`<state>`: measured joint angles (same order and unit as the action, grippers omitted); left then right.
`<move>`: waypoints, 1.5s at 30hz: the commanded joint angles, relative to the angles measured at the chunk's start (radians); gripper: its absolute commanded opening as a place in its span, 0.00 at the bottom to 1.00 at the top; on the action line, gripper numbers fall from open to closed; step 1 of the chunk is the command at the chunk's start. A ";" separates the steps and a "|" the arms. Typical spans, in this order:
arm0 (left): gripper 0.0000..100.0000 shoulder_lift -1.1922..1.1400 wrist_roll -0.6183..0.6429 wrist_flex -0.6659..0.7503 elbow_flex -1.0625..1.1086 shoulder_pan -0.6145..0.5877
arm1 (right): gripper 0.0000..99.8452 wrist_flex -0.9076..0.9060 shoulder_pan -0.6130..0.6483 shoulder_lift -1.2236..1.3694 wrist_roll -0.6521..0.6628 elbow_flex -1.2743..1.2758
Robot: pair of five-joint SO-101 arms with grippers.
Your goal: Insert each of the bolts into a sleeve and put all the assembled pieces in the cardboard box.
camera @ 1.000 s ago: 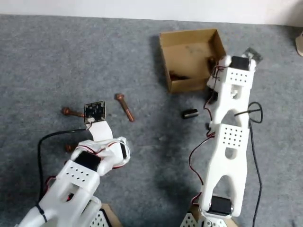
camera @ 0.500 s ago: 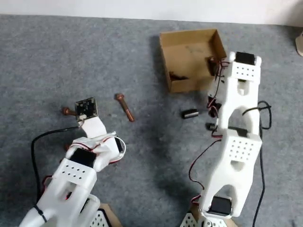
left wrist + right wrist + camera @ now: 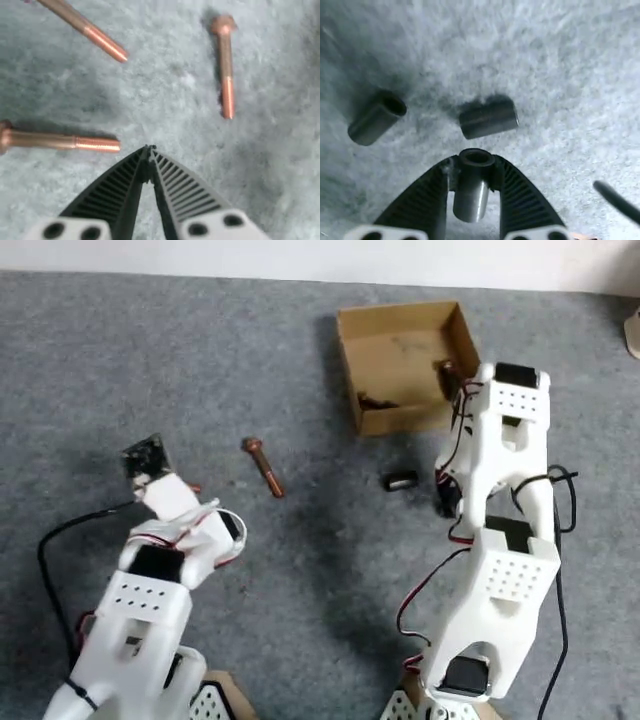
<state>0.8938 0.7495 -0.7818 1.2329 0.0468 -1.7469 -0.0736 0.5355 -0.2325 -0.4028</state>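
While the right gripper [image 3: 473, 165] is clamped part-closed around a dark sleeve [image 3: 470, 192], it holds that sleeve with the open bore facing up toward the wrist. This looks meant to present the hole for a bolt. Two loose sleeves [image 3: 488, 119] lie on the grey carpet [image 3: 560, 75] just beyond it. From above, one loose sleeve [image 3: 402, 481] is plain to the left of the right arm, while the other is hard to pick out under the arm. The left gripper [image 3: 148, 149] is closed tight and empty, poised over three copper bolts [image 3: 226, 65] on the left of the carpet, so it would have to open before taking one. The high view adds the cardboard box [image 3: 410, 420] near the top centre, with a few pieces already inside, and one bolt [image 3: 265, 467] lying between the arms.
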 commanded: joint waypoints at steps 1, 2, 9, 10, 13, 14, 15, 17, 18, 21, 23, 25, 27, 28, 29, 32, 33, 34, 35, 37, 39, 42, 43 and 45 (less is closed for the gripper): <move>0.02 0.002 0.023 -0.060 -0.079 -0.050 | 0.00 -0.013 0.062 -0.073 0.052 0.019; 0.02 0.002 0.023 -0.072 -0.082 -0.051 | 0.00 -0.013 0.073 -0.074 0.052 0.027; 0.02 0.002 -0.012 -0.080 -0.079 -0.053 | 0.00 -0.013 0.082 -0.074 0.172 0.042; 0.02 0.002 -0.012 -0.080 -0.081 -0.053 | 0.00 -0.013 0.077 -0.074 0.187 0.042; 0.02 0.002 -0.014 -0.074 -0.087 -0.050 | 0.00 -0.013 0.076 -0.076 0.253 0.070; 0.02 0.002 -0.014 -0.074 -0.087 -0.048 | 0.00 -0.013 0.085 -0.076 0.292 0.087; 0.02 0.002 -0.014 -0.074 -0.088 -0.047 | 0.00 -0.013 0.094 -0.076 0.324 0.102; 0.02 0.001 -0.014 -0.074 -0.088 -0.048 | 0.00 -0.012 0.110 -0.076 0.358 0.128; 0.02 -0.001 -0.012 -0.074 -0.097 -0.048 | 0.00 -0.012 0.114 -0.076 0.361 0.134; 0.02 -0.071 -0.009 -0.081 -0.168 -0.048 | 0.00 -0.012 0.114 -0.076 0.377 0.137; 0.02 -0.179 -0.008 -0.104 -0.246 -0.051 | 0.00 -0.012 0.114 -0.076 0.393 0.139; 0.02 -0.318 -0.006 -0.158 -0.348 -0.048 | 0.00 -0.012 0.111 -0.077 0.402 0.139; 0.02 -0.464 0.023 -0.221 -0.464 -0.047 | 0.00 -0.012 0.111 -0.096 0.402 0.140; 0.02 -0.529 0.046 -0.250 -0.524 -0.047 | 0.00 -0.007 0.111 -0.114 0.404 0.143; 0.02 -0.593 0.063 -0.281 -0.585 -0.047 | 0.00 -0.004 0.111 -0.137 0.404 0.154; 0.02 -0.762 0.074 -0.379 -0.753 -0.041 | 0.00 0.054 0.114 -0.243 0.404 0.257; 0.02 -0.803 0.081 -0.408 -0.800 -0.033 | 0.00 0.090 0.117 -0.289 0.402 0.312; 0.02 -0.840 0.100 -0.433 -0.842 -0.025 | 0.00 0.124 0.124 -0.340 0.402 0.369; 0.02 -0.869 0.114 -0.451 -0.878 -0.022 | 0.00 0.157 0.133 -0.394 0.404 0.432; 0.02 -0.914 0.123 -0.463 -0.934 0.001 | 0.00 0.226 0.142 -0.504 0.404 0.555; 0.02 -0.938 0.140 -0.466 -0.972 0.024 | 0.00 0.283 0.154 -0.601 0.404 0.662; 0.02 -0.943 0.149 -0.466 -1.003 0.064 | 0.00 0.337 0.159 -0.700 0.404 0.788; 0.02 -0.943 0.149 -0.465 -1.009 0.074 | 0.00 0.346 0.159 -0.719 0.404 0.817; 0.06 -0.947 0.146 -0.451 -1.020 0.088 | 0.00 0.349 0.159 -0.734 0.404 0.857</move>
<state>-0.0575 0.8876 -1.2421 0.2708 0.0974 -1.4216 0.0736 -0.1166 0.1603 0.4150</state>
